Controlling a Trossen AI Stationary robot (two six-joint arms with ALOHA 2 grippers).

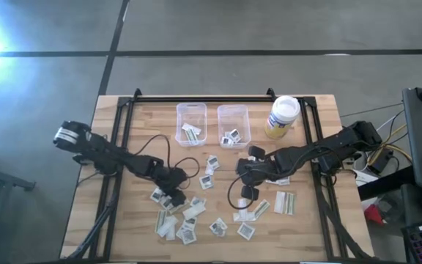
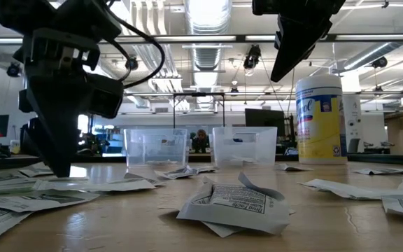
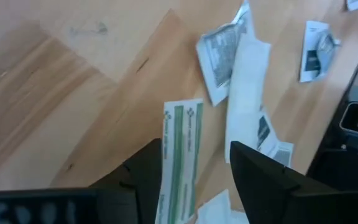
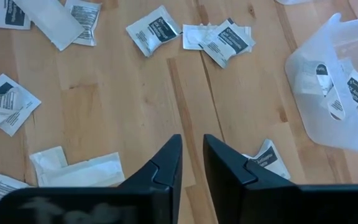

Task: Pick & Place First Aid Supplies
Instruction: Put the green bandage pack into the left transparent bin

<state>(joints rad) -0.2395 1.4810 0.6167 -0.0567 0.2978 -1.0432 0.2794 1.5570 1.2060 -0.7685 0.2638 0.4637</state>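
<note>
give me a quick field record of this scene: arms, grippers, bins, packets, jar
left gripper: open, low over the table, fingers either side of a green-striped strip packet
right gripper: nearly closed, empty, above bare wood
left bin: holds strip packets
right bin: holds square packets
loose packets: scattered over the table's front half
jar: upright beside the right bin

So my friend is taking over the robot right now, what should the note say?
Left gripper: open, low over a green-striped strip packet, nothing held.
Right gripper: nearly closed, empty, raised above the table.
Done: some packets lie in the left bin and the right bin.
Left: many loose packets scattered on the table.
</note>
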